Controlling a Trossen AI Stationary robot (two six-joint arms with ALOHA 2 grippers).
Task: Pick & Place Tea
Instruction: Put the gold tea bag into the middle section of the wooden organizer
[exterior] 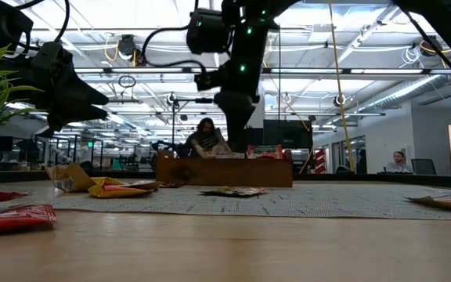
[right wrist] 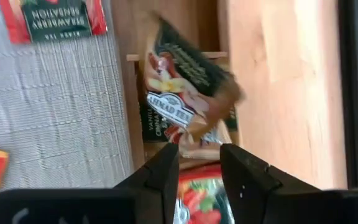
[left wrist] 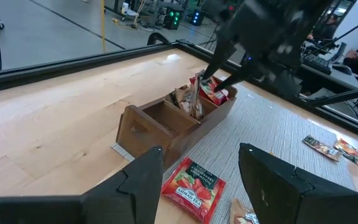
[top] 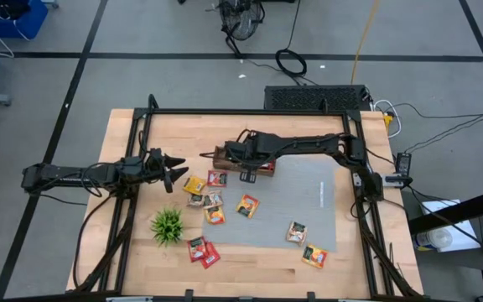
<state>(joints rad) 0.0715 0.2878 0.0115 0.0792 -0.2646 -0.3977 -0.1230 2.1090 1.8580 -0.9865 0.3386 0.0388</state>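
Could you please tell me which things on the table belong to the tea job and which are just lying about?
Job:
tea packets loose on the mat
brown packet over the wooden tray
right gripper above the tray

Lying about:
green plant
grey mat

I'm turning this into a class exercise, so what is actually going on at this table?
The right gripper hangs over the wooden tray, fingers parted just above a brown tea packet falling towards the compartments. The left gripper waits open beside the tray. About a dozen tea packets lie scattered on the grey mat and table, near a small plant.
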